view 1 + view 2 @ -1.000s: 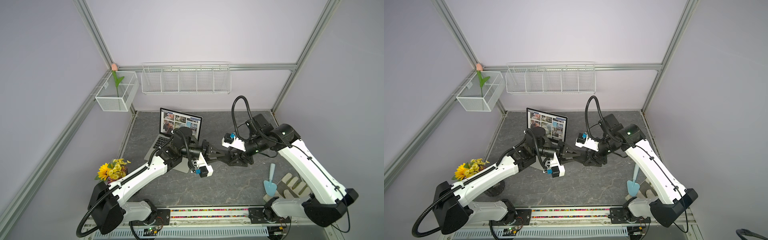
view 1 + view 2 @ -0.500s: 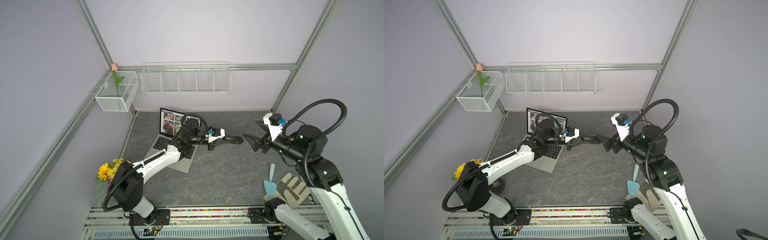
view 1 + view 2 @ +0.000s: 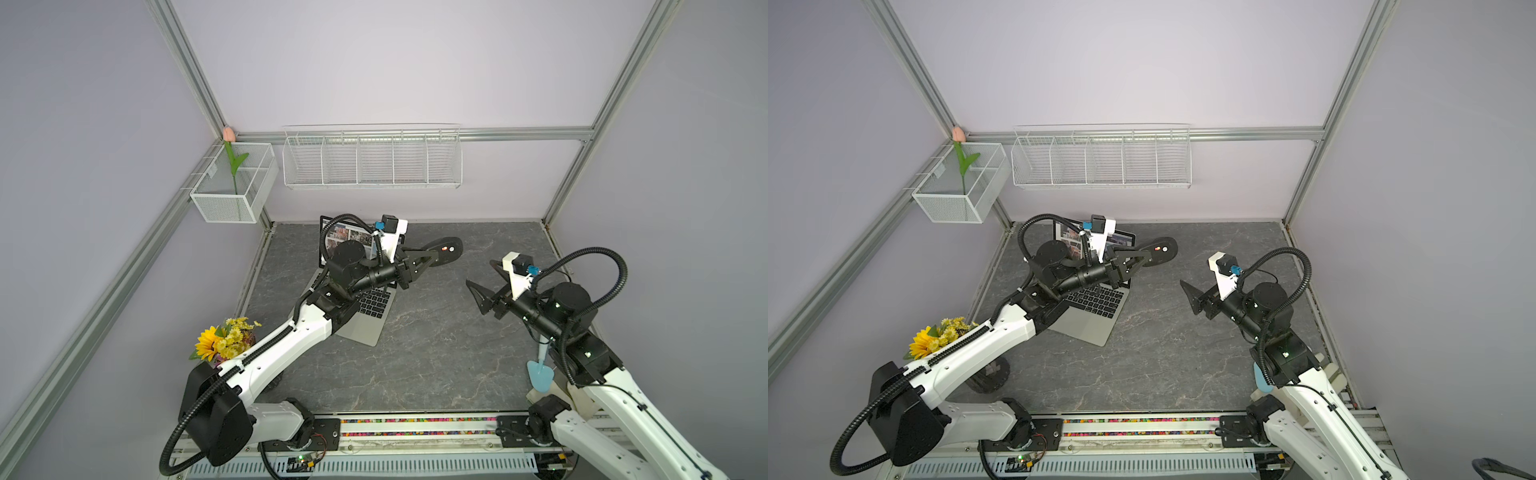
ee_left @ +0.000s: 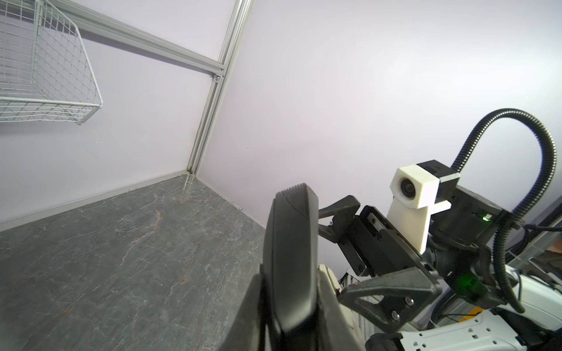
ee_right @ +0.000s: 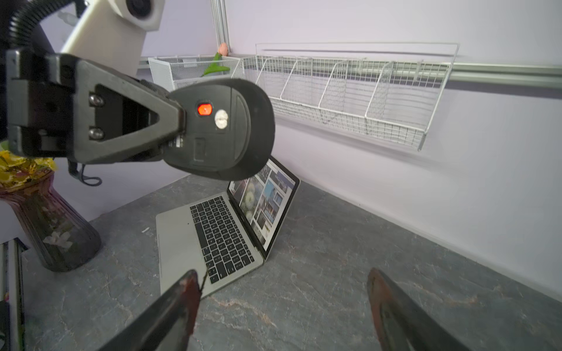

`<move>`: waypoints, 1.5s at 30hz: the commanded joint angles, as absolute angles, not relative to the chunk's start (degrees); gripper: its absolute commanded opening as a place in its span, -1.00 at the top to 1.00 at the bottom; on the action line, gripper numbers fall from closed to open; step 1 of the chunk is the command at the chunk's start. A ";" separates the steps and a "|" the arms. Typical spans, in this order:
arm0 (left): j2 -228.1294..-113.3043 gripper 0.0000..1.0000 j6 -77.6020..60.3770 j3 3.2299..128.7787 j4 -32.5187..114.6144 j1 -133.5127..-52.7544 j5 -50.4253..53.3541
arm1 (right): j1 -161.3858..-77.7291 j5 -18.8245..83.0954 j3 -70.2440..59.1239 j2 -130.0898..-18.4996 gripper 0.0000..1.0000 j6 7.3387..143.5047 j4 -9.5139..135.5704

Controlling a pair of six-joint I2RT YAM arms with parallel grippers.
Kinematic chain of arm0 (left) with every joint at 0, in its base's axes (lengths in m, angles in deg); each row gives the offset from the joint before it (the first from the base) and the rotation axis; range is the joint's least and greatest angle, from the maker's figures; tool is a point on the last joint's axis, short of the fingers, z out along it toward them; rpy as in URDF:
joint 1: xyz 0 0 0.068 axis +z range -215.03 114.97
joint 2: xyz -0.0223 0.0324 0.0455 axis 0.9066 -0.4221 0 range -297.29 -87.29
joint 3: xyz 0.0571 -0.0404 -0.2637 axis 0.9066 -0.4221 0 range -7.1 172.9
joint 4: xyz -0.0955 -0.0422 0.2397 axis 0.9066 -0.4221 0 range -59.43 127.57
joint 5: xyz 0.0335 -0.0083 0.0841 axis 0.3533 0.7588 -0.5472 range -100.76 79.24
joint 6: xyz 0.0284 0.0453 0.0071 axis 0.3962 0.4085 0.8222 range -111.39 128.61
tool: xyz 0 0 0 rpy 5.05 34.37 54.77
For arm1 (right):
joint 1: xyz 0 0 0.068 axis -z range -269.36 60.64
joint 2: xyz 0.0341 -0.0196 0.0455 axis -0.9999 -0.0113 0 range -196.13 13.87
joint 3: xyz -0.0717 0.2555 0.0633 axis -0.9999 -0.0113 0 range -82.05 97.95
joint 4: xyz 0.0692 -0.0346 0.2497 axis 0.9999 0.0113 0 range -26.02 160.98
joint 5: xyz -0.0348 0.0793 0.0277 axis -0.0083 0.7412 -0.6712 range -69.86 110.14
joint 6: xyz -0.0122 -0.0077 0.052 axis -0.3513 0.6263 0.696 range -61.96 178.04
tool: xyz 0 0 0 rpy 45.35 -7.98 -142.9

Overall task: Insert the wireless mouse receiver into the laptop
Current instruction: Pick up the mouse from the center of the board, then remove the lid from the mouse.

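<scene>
My left fingers [image 5: 137, 121] pinch the black mouse [image 5: 225, 127] in mid-air, its underside facing my right fingers [image 5: 182, 301], which are spread wide, holding nothing. The laptop [image 5: 213, 237] stands open on the desk [image 5: 334, 273], rear left. Wireless mouse receiver: not discernible.

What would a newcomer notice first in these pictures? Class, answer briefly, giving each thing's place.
The black mouse, held in mid-air by the left pincer, shows its red-lit underside. The right pincer gapes open opposite it, and the open laptop sits on the table near the back wall.
</scene>
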State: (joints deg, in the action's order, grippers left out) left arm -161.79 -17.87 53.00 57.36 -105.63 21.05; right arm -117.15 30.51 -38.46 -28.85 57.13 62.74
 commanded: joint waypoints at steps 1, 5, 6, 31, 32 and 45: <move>-161.58 1.00 -21.39 51.22 60.92 -105.73 20.00 | -118.92 32.15 -37.38 -30.33 -0.77 56.67 54.59; -162.68 1.00 -17.86 49.93 64.51 -105.73 23.37 | -119.39 36.12 -37.49 -30.31 -0.82 54.48 50.98; -162.88 1.00 -16.25 49.41 65.76 -105.73 24.41 | -119.48 36.13 -36.71 -30.70 -0.93 53.71 51.90; -160.99 1.00 -14.77 43.68 74.22 -105.81 26.65 | -119.71 41.81 -30.55 -40.76 -0.34 51.02 58.70; -160.97 1.00 -14.68 43.63 74.26 -105.82 26.68 | -119.68 41.45 -30.59 -40.88 -0.32 51.20 58.33; -161.42 1.00 -15.39 43.60 75.55 -105.81 28.32 | -118.91 41.81 -30.59 -41.94 0.27 54.14 56.96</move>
